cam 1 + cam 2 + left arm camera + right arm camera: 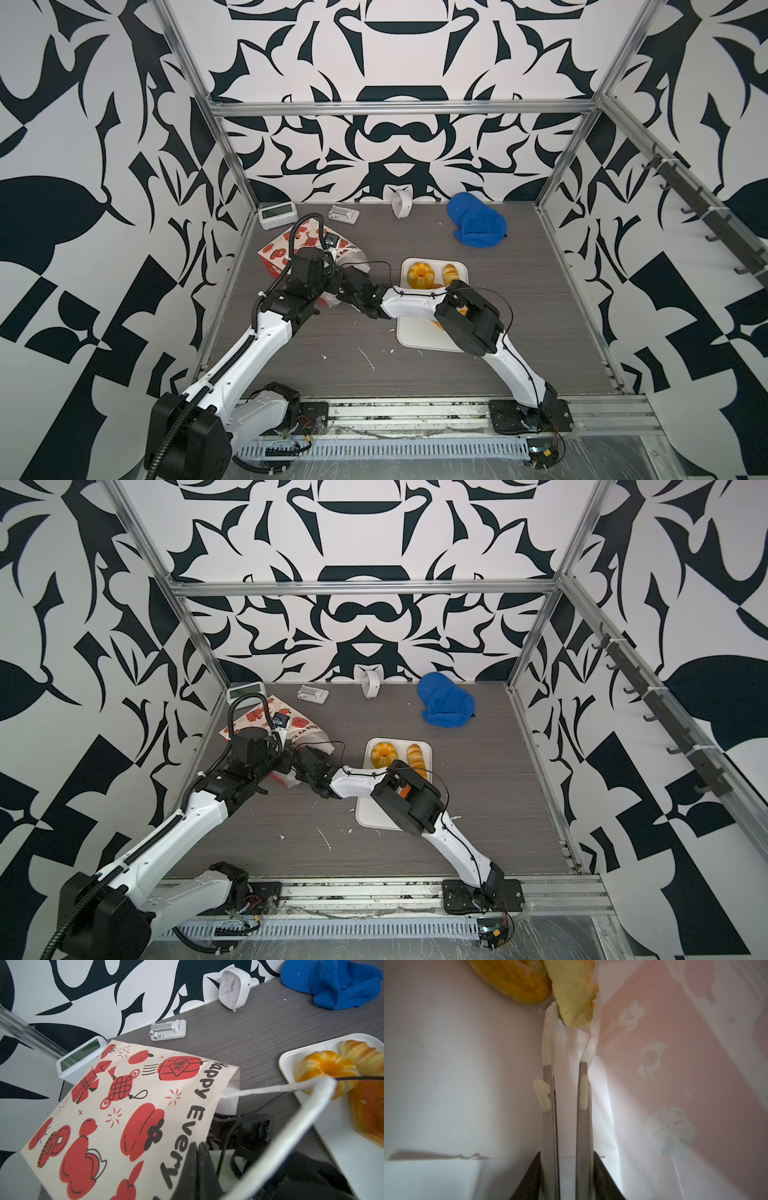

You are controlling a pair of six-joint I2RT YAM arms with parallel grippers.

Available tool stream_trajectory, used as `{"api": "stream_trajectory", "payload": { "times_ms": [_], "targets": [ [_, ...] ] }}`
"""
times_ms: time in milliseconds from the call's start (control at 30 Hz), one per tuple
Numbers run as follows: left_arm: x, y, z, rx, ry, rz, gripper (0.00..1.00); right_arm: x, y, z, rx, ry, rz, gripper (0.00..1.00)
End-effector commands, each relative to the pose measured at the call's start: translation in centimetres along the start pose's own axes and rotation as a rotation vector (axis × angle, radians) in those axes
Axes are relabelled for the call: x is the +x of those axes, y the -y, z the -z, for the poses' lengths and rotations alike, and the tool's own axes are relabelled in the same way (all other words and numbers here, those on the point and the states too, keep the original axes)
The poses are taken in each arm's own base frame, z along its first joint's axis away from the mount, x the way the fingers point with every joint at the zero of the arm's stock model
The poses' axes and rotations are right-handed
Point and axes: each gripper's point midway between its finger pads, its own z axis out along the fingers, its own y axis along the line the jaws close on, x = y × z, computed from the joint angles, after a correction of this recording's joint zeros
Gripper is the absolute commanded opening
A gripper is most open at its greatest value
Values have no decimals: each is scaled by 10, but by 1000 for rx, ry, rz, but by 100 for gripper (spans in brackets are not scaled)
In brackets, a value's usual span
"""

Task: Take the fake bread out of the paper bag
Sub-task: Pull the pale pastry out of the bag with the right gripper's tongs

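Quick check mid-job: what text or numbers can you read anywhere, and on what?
"Happy Every": black lettering on the paper bag; the rest is hidden.
A Chinese character on its red lantern print: unreadable.
Clock numerals: too blurred.
Digital display: nothing legible.

A white tray [419, 337] lies right of centre on the grey table [523, 316]. Near the back wall, left to right, are 4 things: a digital display [277, 216], a flat phone stand [343, 215], an upright white clock [402, 203] and a crumpled blue cap [476, 222].
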Motion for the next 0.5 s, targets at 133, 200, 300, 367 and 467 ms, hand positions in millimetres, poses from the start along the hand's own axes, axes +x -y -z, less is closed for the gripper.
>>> {"api": "stream_trajectory", "payload": {
  "times_ms": [133, 200, 300, 367, 467],
  "targets": [
    [-3, 2, 4, 15, 14, 16, 3, -43, 29, 11, 78, 101, -87, 26],
    [-3, 2, 4, 16, 13, 18, 3, -42, 28, 11, 77, 102, -91, 24],
    [-3, 2, 4, 14, 15, 19, 3, -41, 26, 10, 72, 103, -94, 21],
    [-3, 2, 4, 12, 15, 19, 3, -41, 26, 10, 72, 103, -97, 18],
    [-3, 0, 4, 5, 18, 21, 3, -38, 26, 13, 66, 101, -97, 14]
  ]
}}
